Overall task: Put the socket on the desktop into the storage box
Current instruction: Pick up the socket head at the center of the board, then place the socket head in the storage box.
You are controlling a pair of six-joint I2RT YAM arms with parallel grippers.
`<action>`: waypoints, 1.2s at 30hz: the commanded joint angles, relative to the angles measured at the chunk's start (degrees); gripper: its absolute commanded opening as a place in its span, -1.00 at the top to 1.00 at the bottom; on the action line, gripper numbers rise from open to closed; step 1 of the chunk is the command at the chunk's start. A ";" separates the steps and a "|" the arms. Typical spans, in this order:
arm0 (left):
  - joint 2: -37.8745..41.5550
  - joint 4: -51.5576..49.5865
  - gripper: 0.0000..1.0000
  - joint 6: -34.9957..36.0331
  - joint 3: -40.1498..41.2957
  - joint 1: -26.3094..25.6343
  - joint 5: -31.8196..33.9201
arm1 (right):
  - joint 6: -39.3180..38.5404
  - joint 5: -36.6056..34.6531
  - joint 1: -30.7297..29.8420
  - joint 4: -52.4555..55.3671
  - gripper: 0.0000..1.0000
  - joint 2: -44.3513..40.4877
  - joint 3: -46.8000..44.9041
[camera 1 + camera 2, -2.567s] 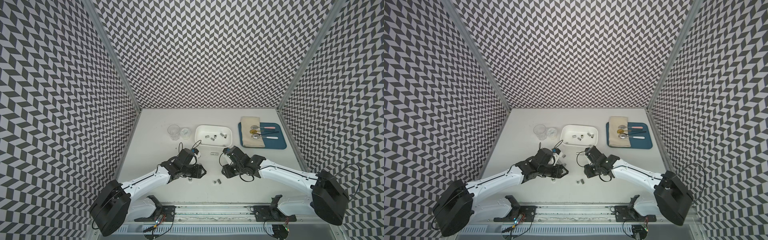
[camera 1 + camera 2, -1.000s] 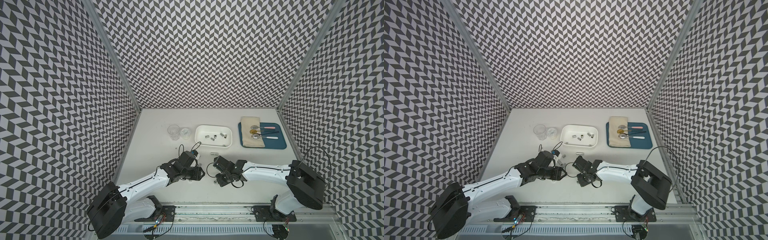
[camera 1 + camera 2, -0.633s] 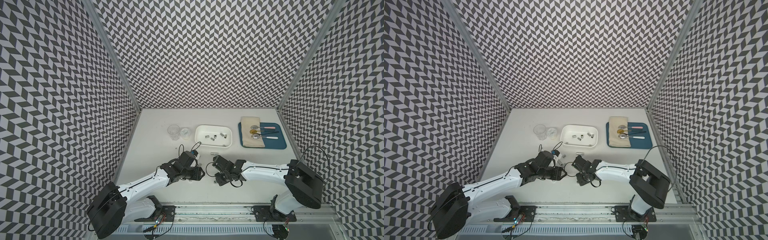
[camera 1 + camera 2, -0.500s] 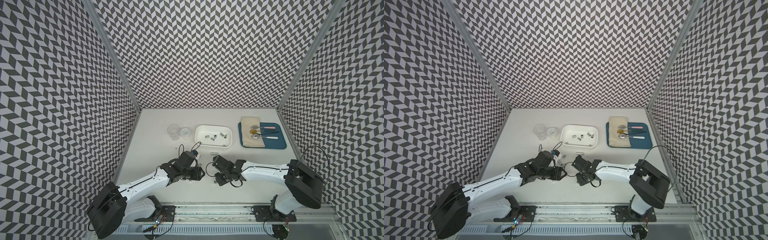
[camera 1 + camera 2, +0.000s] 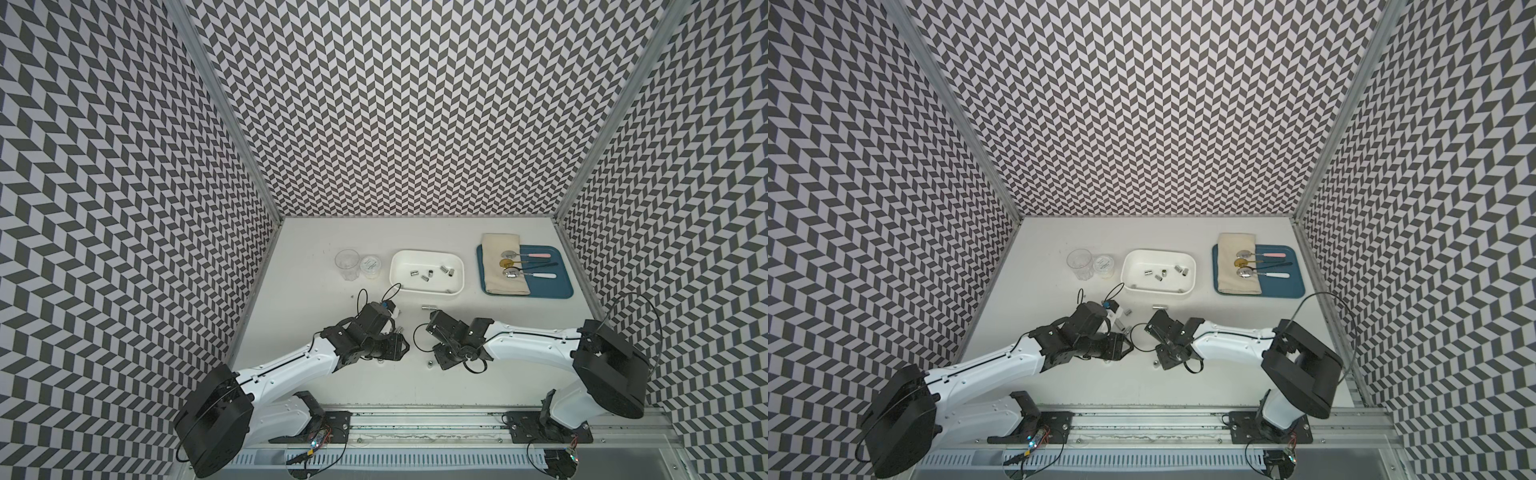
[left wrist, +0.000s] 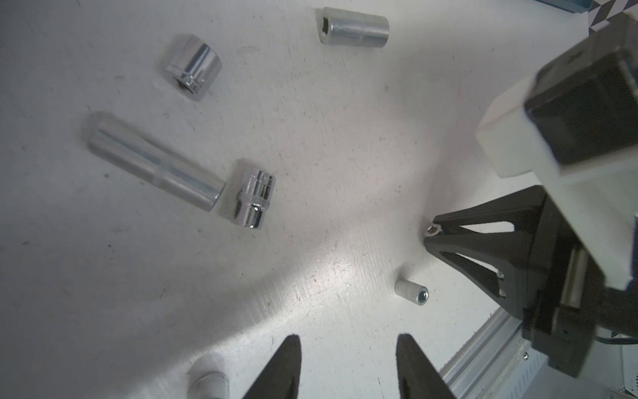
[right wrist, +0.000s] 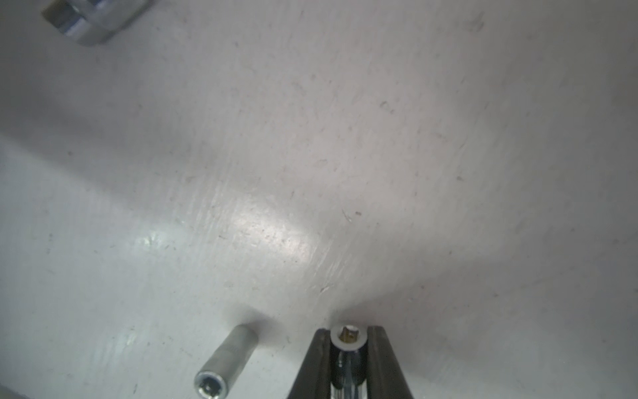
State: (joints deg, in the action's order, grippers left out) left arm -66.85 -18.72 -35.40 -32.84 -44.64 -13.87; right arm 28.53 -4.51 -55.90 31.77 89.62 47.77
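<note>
My right gripper (image 7: pixel 348 334) is low over the desktop (image 5: pixel 316 249) and shut on a small silver socket (image 7: pixel 348 336), which lies on its side between its fingertips. A second small socket (image 7: pixel 226 359) lies loose just beside it, also seen in a top view (image 5: pixel 430 363). My left gripper (image 6: pixel 348 340) hovers open over bare desktop, nothing between its fingers. Beyond it lie several chrome sockets, among them a long one (image 6: pixel 152 160) and a short one (image 6: pixel 255 198). The white storage box (image 5: pixel 392 270) sits at the back centre with several sockets inside.
A clear cup (image 5: pixel 347 264) and a small round lid (image 5: pixel 370 266) stand left of the box. A blue tray (image 5: pixel 548 286) with a cloth and spoons lies at the back right. A long socket (image 5: pixel 427 307) lies in front of the box. Chevron walls close three sides.
The right gripper's fingers have closed on the small socket lying on its side. It has also come down, while the left arm has stayed roughly in place.
</note>
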 commanded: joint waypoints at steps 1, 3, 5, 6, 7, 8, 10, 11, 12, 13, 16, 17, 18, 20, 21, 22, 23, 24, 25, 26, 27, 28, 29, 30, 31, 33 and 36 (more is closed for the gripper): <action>0.13 0.93 0.03 -0.16 -0.41 -0.01 1.34 | -0.52 -2.14 1.43 0.56 0.65 -2.54 1.88; 0.00 1.27 0.03 -0.20 -0.68 0.21 1.37 | -0.92 -2.26 2.21 0.66 0.65 -2.98 2.39; -0.29 1.36 0.03 -0.13 -0.91 0.44 1.45 | -1.33 -2.48 2.93 1.01 0.65 -3.29 2.97; -0.35 1.45 0.03 -0.12 -1.05 0.58 1.54 | -1.70 -2.58 3.40 1.05 0.65 -3.39 3.20; -0.34 1.60 0.03 -0.20 -1.16 0.71 1.55 | -1.90 -2.66 3.87 1.17 0.65 -3.55 3.61; -0.37 1.87 0.03 -0.35 -1.15 1.00 1.59 | -2.18 -2.69 4.35 1.25 0.65 -3.66 4.04; -0.38 2.34 0.03 -0.43 -1.33 1.54 1.51 | -2.81 -2.77 5.43 1.37 0.65 -3.83 5.13; -0.39 2.60 0.03 -0.48 -1.47 1.84 1.54 | -3.24 -2.78 6.13 1.54 0.65 -4.06 5.82; -0.49 2.79 0.03 -0.54 -1.73 2.34 1.52 | -3.69 -2.74 6.81 1.54 0.65 -4.10 6.56; -0.52 2.87 0.03 -0.64 -2.04 2.72 1.56 | -4.06 -2.71 7.60 1.59 0.64 -4.11 7.30; -0.34 3.64 0.03 -0.74 -2.98 4.39 1.24 | -5.44 -2.61 9.90 1.67 0.64 -3.68 10.26; -0.39 3.90 0.03 -0.64 -3.30 5.08 0.91 | -5.88 -2.55 10.68 1.80 0.64 -3.30 11.47; -0.40 4.12 0.03 -0.58 -3.66 5.80 0.48 | -6.41 -2.65 11.46 1.67 0.64 -2.82 12.62; -0.60 4.35 0.03 -0.30 -4.31 6.95 0.16 | -7.31 -2.37 12.93 1.72 0.64 -1.52 15.28; -0.66 4.39 0.03 -0.14 -4.69 7.47 0.15 | -7.82 -1.94 13.83 1.67 0.64 -0.68 16.80; -0.71 4.30 0.03 -0.03 -4.91 7.86 0.16 | -8.21 -1.82 14.53 1.72 0.64 0.06 18.17; -0.74 4.39 0.03 0.15 -5.13 8.22 0.07 | -8.69 -1.44 15.34 1.43 0.64 1.04 19.61; -0.74 4.35 0.03 0.23 -5.31 8.58 0.07 | -9.19 -0.98 16.21 1.41 0.64 2.00 21.45; -0.72 4.35 0.03 0.31 -5.52 8.84 -0.02 | -9.50 -0.62 16.86 1.39 0.64 3.01 23.00; -0.73 4.39 0.03 0.33 -5.57 9.09 -0.02 | -9.91 -0.35 17.57 1.28 0.63 4.35 24.82; -0.73 4.38 0.03 0.41 -5.69 9.29 -0.02 | -10.23 -0.11 18.28 1.30 0.63 5.78 26.60; -0.74 4.37 0.03 0.46 -5.82 9.39 -0.06 | -10.48 0.16 18.88 1.36 0.63 7.22 28.17; -0.72 4.34 0.03 0.48 -5.90 9.48 -0.02 | -10.77 0.38 19.58 1.34 0.63 8.85 30.21; -0.69 4.38 0.03 0.50 -5.86 9.57 -0.04 | -10.95 0.53 20.25 1.36 0.63 10.80 32.04; -0.65 4.28 0.03 0.44 -5.90 9.66 -0.11 | -11.08 0.98 20.91 1.53 0.64 12.40 33.54; -0.37 4.14 0.03 0.48 -5.73 9.79 0.07 | -11.25 1.37 21.88 1.59 0.64 16.01 36.80; 0.03 4.28 0.03 0.49 -5.28 10.17 0.25 | -11.21 1.72 23.16 1.80 0.64 20.43 40.58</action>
State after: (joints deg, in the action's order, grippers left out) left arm -67.40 -15.42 -35.64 -37.30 -35.00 -13.34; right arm 18.11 -3.51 -33.69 34.30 107.15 85.34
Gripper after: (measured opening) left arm 0.486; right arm 0.183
